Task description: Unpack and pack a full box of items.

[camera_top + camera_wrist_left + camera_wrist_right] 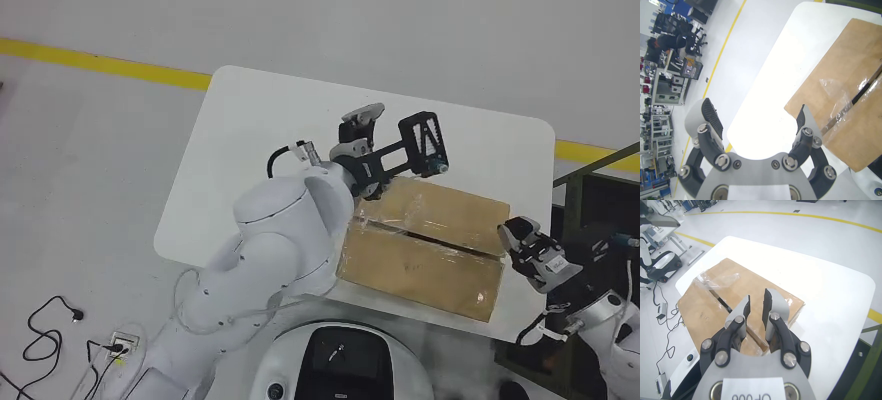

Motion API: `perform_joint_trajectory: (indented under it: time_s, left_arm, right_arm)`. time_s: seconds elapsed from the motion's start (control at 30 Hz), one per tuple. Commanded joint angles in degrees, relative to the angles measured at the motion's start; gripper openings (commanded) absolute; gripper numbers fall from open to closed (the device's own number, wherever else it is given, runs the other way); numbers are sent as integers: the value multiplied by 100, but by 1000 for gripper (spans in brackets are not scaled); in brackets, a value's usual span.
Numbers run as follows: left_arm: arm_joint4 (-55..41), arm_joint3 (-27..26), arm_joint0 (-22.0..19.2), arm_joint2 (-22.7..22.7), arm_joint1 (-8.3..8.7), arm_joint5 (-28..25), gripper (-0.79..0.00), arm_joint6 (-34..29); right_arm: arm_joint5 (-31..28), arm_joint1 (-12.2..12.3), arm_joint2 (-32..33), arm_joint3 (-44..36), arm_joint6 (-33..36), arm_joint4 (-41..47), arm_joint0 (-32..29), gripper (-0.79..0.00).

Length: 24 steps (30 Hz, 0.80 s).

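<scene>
Table (pixel 260 160): white, smooth, rounded corners. Its left half and far strip are bare, giving open room on those sides.

Left gripper (pixel 360 130) (pixel 754 103): positioned above the table just beyond the far left corner of the box. Jaws spread wide, nothing between them. Pads (pixel 712 115) are black and ribbed, on grey metal fingers.

Box (pixel 425 245) (pixel 844 94) (pixel 702 308): brown cardboard, flat rectangular, matte. It lies on the right half of the table, against the near edge. Its long axis runs left to right along that edge, slightly slanted. The two top flaps are down and meet at a seam along the long axis, with a dark gap showing between them. Clear tape (pixel 844 106) (pixel 715 279), wrinkled and glossy, lies over the seam and is loose at the ends.

Right gripper (pixel 530 250) (pixel 757 294): positioned over the right end of the box, in line with the seam. Jaws nearly together with a narrow gap, holding nothing. A little table margin remains to the right of the box.
</scene>
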Motion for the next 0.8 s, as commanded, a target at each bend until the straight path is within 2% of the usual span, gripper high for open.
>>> perform_joint_trajectory:
  time_s: [0.0, 0.03, 0.07, 0.23, 0.5, 0.77]
  left_arm:
    - [-85, -121, 301, -132, 41, -51, 0, -64]
    - [-88, -135, 428, -159, 59, -70, 0, -107]
    - [-76, -164, 524, -170, 72, -86, 0, -113]
    - [-22, -53, 770, -151, 100, -30, 0, -42]
    - [-228, 238, 680, -67, 74, 71, 0, 121]
    - [-435, 673, 447, 219, 12, 85, 0, 190]
  right_arm:
    - [2, 4, -22, 61, 12, -48, 49, -702]
    - [7, 5, -50, 94, 15, -75, 73, -773]
    - [8, 5, -80, 122, 5, -96, 98, -785]
    - [-8, -8, -320, 307, -166, -105, 201, -785]
    - [-16, -42, -1061, 569, -369, -568, 335, -785]
    - [30, -53, -1253, 724, -443, -804, 368, -785]
